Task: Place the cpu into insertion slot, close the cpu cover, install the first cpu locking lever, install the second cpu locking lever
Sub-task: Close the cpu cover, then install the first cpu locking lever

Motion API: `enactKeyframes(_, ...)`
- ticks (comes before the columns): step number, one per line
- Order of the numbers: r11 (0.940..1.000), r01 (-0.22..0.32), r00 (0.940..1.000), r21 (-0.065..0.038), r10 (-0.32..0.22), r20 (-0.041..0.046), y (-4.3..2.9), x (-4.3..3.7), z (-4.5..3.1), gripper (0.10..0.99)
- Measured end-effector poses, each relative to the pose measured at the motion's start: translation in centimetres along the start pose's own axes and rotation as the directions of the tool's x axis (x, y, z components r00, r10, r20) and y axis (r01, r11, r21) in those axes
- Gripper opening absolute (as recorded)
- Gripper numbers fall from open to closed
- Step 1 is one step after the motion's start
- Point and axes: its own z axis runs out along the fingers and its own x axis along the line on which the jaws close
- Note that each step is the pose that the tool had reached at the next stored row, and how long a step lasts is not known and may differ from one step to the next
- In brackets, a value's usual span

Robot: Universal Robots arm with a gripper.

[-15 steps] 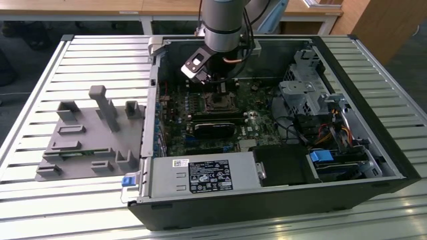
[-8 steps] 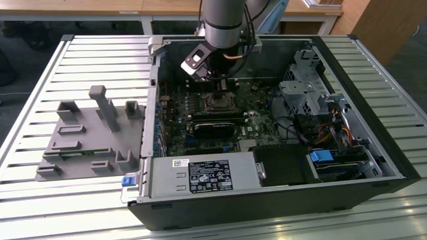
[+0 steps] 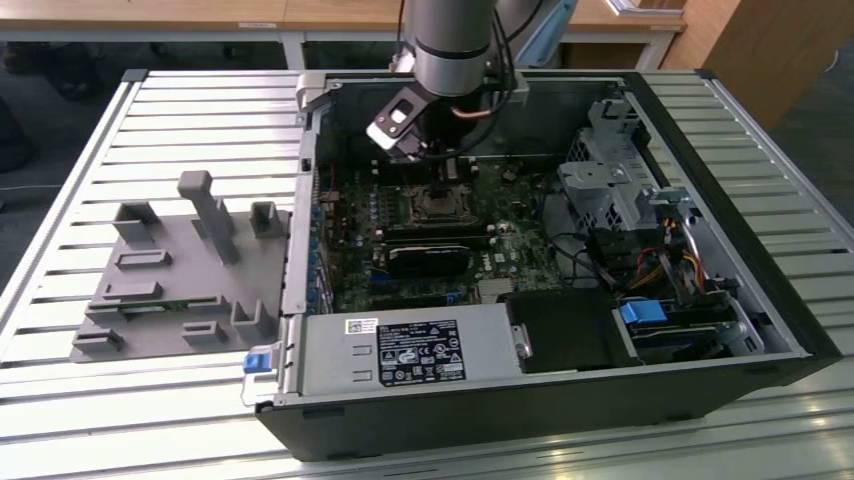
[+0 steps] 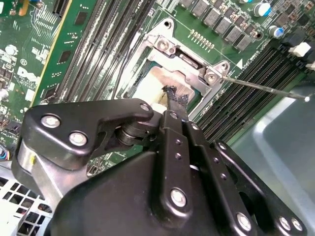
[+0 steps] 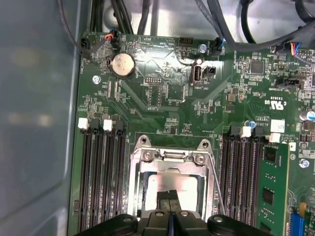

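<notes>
A big table [image 3: 134,400] of pale metal slats spreads out wide around my jaws. Well away from my jaws stands a wooden desk [image 3: 200,15] with white legs. A brown wooden board [image 3: 761,50] stands near it. The floor [image 3: 40,110] is dark. Soft light shines on the slats.

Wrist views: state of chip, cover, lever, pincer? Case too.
chip: seated under the cover, showing through its cut-out.
cover: down flat over the chip.
lever: sticking out past the cover's corner, apparently not hooked down.
pincer: shut, tips together right at the chip's top.
case: lying on its side, side panel off.
</notes>
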Motion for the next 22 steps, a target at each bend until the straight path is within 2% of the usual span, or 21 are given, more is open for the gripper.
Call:
enactKeyframes(9, 1.0, 0.0, 1.0, 0.0, 0.0, -0.0001, 0.45, -0.02, 0.01, 0.106)
enactKeyframes(17, 1.0, 0.0, 1.0, 0.0, 0.0, 0.0, 0.48, -0.02, -0.05, 0.106)
enactKeyframes(22, 1.0, 0.0, 1.0, 0.0, 0.0, 0.0, 0.49, -0.02, -0.34, 0.106)
